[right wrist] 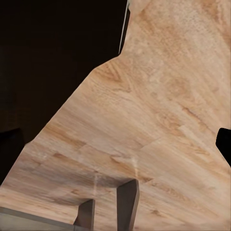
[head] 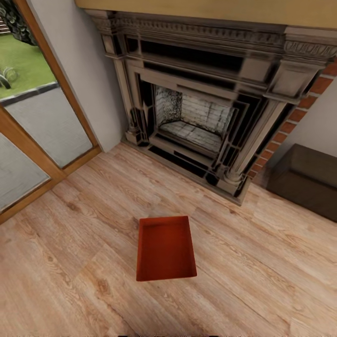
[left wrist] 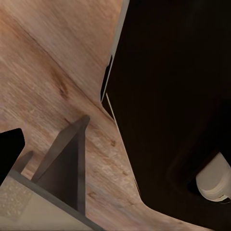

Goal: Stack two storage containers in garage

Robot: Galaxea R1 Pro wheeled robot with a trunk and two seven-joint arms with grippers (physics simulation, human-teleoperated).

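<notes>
Our right jaws stand open and empty, and one storage container [head: 165, 249] lies open-side up straight ahead, centred between both arms, long axis pointing to the fireplace [head: 201, 117], on the living room's wood plank floor [head: 70, 262].

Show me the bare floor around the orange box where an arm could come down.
The orange box sits alone on the wood floor. Wide bare planks lie to its left toward the glass door, to its right up to the dark cabinet, and in front toward the camera. Behind it, a bare strip runs to the fireplace. It is tightest between fireplace base and cabinet.
</notes>
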